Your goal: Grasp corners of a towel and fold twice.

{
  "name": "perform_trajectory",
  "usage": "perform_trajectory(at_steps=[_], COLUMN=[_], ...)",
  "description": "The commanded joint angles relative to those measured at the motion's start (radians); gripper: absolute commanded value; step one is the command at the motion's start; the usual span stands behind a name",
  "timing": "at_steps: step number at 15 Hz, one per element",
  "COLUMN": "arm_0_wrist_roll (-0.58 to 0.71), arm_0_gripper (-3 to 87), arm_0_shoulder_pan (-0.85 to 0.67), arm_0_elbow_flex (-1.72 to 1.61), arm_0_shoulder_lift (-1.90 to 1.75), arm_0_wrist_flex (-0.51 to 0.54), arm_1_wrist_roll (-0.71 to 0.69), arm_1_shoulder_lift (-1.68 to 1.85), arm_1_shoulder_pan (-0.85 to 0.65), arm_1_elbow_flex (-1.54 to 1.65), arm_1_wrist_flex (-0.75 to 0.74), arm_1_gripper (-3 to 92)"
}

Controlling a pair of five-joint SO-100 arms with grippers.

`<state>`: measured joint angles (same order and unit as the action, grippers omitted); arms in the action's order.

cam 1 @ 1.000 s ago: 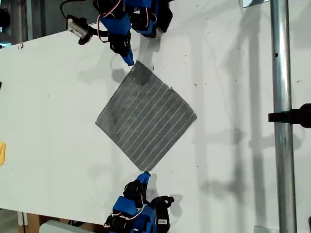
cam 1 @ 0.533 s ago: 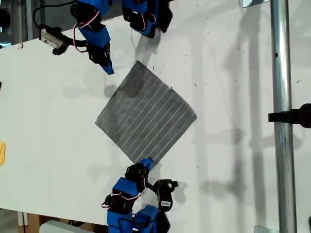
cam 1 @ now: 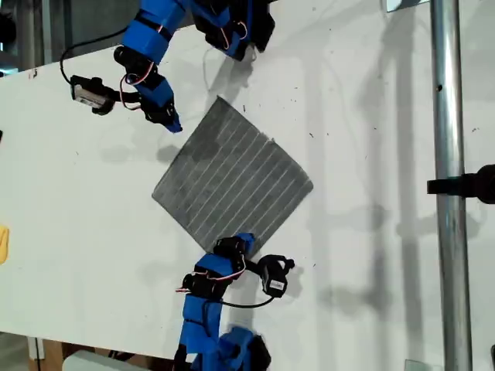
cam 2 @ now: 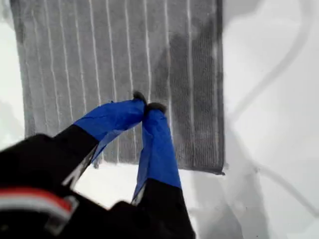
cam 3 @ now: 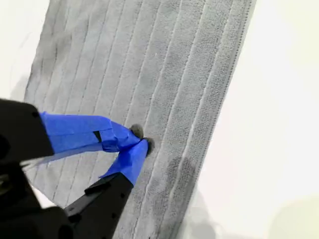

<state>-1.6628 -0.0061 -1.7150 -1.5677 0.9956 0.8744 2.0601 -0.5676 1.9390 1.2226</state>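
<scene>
The dark-gray striped towel (cam 1: pixel 232 182) lies flat on the white table as a diamond. My first gripper (cam 1: pixel 246 239) comes in from the exterior view's bottom, shut, with its tips over the cloth just inside the bottom corner. In the first wrist view my first gripper (cam 2: pixel 144 107) hovers over the towel (cam 2: pixel 114 59) near a corner (cam 2: pixel 221 171), with no fabric pinched. My second gripper (cam 1: pixel 174 126) is shut and raised, off the towel toward the exterior view's left of the top corner (cam 1: pixel 220 99). The second wrist view shows my second gripper (cam 3: pixel 139 138) with closed tips above the towel (cam 3: pixel 164 64).
A vertical metal pole (cam 1: pixel 447 185) with a black clamp (cam 1: pixel 468 185) stands at the exterior view's right. A yellow object (cam 1: pixel 3 243) sits at that view's left edge. Each arm carries a small camera on a cable (cam 1: pixel 89 91) (cam 1: pixel 272 277).
My second gripper swung from the top corner toward the exterior view's left and down. My first gripper advanced from just below the bottom corner onto the cloth. The towel has not moved.
</scene>
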Motion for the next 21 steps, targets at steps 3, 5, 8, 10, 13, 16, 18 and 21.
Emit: perform_trajectory(at_steps=[3,5,8,10,13,16,18,21], arm_0_wrist_roll=[-0.018,-0.034,-0.054,-0.077,-0.075,-0.086,-0.123,-0.187], arm_0_gripper=[-2.9,-2.9,-2.9,-2.9,-2.9,-2.9,-2.9,-2.9], arm_0_shoulder_pan=[-0.003,-0.015,-0.034,-0.038,-0.051,-0.04,-0.018,-0.005], arm_0_elbow_flex=[0.135,0.169,0.193,0.233,0.264,0.247,0.187,-0.227], arm_0_shoulder_lift=[0.178,0.256,0.36,0.411,0.453,0.465,0.422,0.141], arm_0_wrist_flex=[-0.094,-0.12,-0.156,-0.117,-0.087,-0.075,-0.041,-0.186], arm_1_wrist_roll=[-0.031,-0.028,-0.021,-0.017,-0.017,-0.017,-0.002,0.087], arm_1_shoulder_lift=[-0.129,-0.278,-0.549,-0.64,-0.666,-0.647,-0.592,-0.431], arm_1_shoulder_pan=[-0.034,-0.014,-0.009,-0.012,-0.014,0.011,0.049,0.173], arm_1_elbow_flex=[0.1,0.069,-0.037,-0.11,-0.132,-0.129,-0.109,0.0], arm_1_wrist_flex=[-0.256,-0.365,-0.417,-0.377,-0.347,-0.287,-0.207,-0.12], arm_1_gripper=[-0.3,-0.3,-0.3,-0.3,-0.3,-0.3,-0.3,-0.3])
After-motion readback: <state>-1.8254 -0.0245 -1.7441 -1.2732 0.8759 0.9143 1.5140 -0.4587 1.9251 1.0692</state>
